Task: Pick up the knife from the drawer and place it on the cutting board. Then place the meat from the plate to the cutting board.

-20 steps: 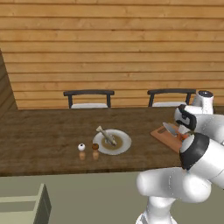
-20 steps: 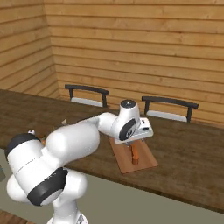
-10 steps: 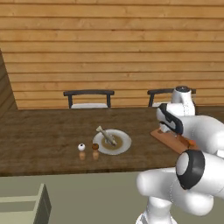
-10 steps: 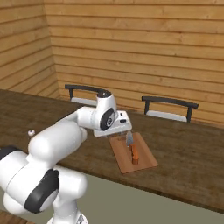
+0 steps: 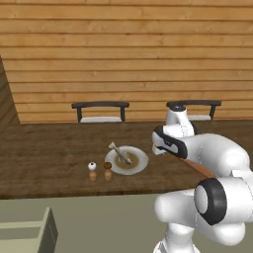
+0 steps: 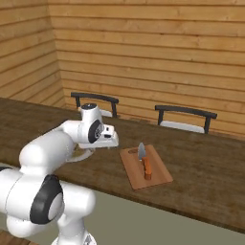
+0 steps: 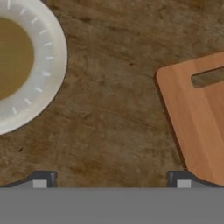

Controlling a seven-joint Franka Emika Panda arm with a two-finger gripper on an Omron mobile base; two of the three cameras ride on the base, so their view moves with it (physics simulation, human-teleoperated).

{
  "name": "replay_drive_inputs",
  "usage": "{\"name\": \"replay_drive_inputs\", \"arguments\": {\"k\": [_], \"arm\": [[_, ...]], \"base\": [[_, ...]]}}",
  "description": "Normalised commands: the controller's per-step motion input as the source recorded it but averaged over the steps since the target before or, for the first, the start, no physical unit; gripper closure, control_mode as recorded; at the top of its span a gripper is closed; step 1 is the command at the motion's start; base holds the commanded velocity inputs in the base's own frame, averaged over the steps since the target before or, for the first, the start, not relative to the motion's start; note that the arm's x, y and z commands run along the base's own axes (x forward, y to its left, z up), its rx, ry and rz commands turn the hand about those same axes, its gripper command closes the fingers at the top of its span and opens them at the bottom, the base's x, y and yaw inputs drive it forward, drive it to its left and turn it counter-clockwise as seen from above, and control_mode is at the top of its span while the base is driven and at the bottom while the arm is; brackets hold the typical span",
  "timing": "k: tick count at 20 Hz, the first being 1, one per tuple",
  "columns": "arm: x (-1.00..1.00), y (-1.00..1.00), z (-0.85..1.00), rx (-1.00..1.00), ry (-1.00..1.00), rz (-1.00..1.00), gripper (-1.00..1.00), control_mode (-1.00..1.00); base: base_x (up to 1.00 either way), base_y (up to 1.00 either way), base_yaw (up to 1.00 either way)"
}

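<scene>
With knife (image 6: 145, 161) on the cutting board, pincer (image 7: 111, 178) agape.

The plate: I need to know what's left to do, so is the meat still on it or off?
Still on. The meat lies across the plate, while only the knife rests on the cutting board.

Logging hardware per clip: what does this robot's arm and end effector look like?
A glossy white arm of bulbous rounded segments with dark grey-black joint rings. The end effector has two small dark grey fingertips with lighter pads. No cables or markings are visible.
</scene>
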Motion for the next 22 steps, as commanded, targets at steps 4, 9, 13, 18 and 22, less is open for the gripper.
{"name": "replay_drive_inputs", "arguments": {"k": [4, 9, 13, 18, 22], "arm": [[0.23, 0.96, 0.0, 0.15, 0.05, -0.08, -1.0, -1.0], [0.28, 0.72, 0.0, 0.07, 0.0, -0.01, -1.0, -1.0], [0.18, 0.59, 0.0, 0.0, 0.0, 0.01, -1.0, -1.0], [0.35, 0.37, -0.14, 0.0, 0.03, 0.03, -1.0, -1.0], [0.4, 0.44, -0.24, 0.0, 0.05, 0.04, -1.0, -1.0]], "base": [[0.0, 0.0, 0.0], [0.0, 0.0, 0.0], [0.0, 0.0, 0.0], [0.0, 0.0, 0.0], [0.0, 0.0, 0.0]]}}
